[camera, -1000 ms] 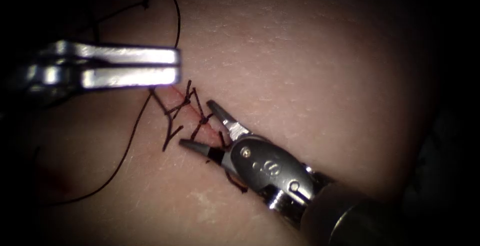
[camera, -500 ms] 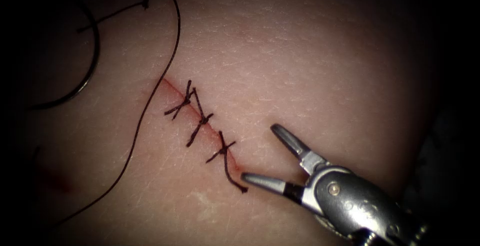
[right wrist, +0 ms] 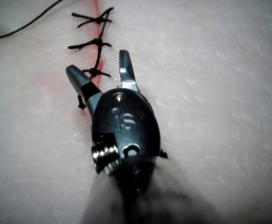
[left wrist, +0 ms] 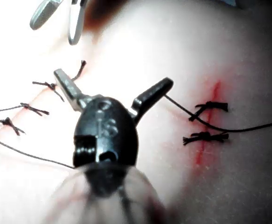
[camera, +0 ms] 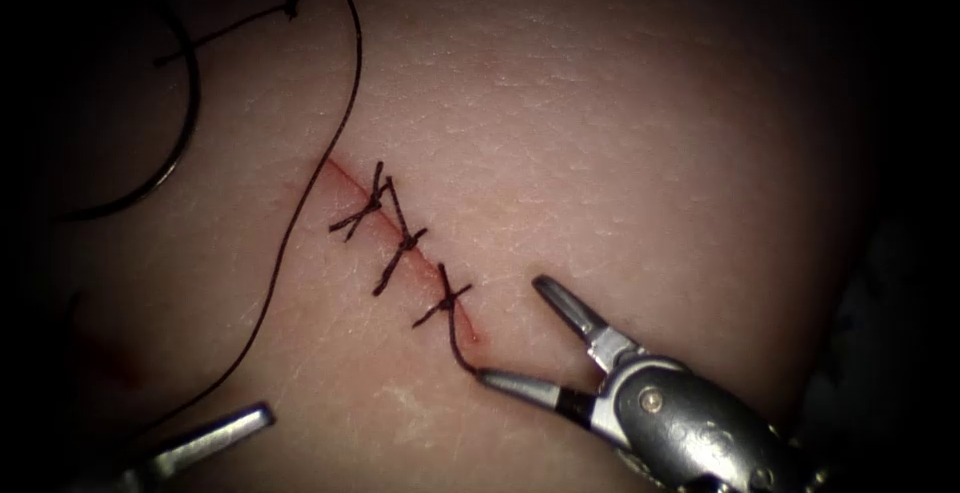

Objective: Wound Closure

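Observation:
On the tissue (camera: 620,153) the cut (camera: 345,181) runs diagonally and carries three dark stitches (camera: 405,243). A curved needle (camera: 192,103) lies free on the tissue, left of the cut, held by neither tool. From it the long thread (camera: 285,238) loops down the left side. My right tool (camera: 512,331) stands open at the cut's lower end, holding nothing, its lower jaw touching the last stitch's cut tail (camera: 458,351); its open jaws (right wrist: 98,65) show beside the stitches. My left tool (camera: 215,433) is low on the left, open and empty (left wrist: 112,78).
A faint red smear (camera: 105,358) marks the tissue far left. In the left wrist view a second red cut (left wrist: 205,135) with two stitches has the thread (left wrist: 247,129) running across it, and the right tool's jaws (left wrist: 56,16) hang beyond the three stitches.
The left tool, shut at the upper left a second ago, left the picture and came back low on the left, open. The right tool drew back from the stitches to the cut's lower end.

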Action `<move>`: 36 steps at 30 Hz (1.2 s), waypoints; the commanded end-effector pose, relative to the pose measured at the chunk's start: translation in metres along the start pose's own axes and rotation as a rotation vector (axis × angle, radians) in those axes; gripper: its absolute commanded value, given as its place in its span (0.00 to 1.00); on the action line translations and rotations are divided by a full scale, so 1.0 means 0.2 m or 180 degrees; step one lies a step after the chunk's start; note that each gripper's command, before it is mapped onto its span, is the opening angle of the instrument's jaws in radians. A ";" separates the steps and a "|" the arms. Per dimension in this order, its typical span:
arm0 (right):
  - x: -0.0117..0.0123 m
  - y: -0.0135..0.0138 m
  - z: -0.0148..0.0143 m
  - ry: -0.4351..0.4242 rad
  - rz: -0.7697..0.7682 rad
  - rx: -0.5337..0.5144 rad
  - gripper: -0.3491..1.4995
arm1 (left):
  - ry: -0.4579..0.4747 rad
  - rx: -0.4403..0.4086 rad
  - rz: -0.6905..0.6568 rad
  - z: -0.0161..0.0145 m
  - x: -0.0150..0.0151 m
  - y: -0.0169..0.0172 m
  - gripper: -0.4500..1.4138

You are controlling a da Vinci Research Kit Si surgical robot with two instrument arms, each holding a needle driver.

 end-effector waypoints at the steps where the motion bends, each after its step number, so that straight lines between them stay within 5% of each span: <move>1: -0.002 -0.003 0.004 -0.0004 0.0006 0.0014 0.98 | -0.0024 0.0041 -0.0041 0.004 -0.006 -0.002 0.94; 7: -0.003 -0.002 0.004 -0.0021 0.0004 0.0022 0.97 | 0.0410 0.0346 -0.0118 0.005 -0.017 -0.022 0.81; 13: -0.003 -0.001 0.001 -0.0009 -0.0001 0.0068 0.96 | 0.0461 0.0375 -0.0074 0.014 -0.019 -0.024 0.70; 19: -0.003 0.002 -0.009 -0.0143 -0.0262 0.0059 0.94 | 0.0326 0.0480 -0.0042 0.029 -0.021 -0.017 0.56; 28: -0.004 0.004 -0.013 -0.0386 -0.0368 0.0219 0.90 | -0.0219 0.1098 0.0036 0.055 -0.025 -0.004 0.48; 36: -0.005 0.004 -0.013 -0.0425 -0.0392 0.0244 0.88 | -0.0513 0.1390 0.0121 0.075 -0.027 0.000 0.44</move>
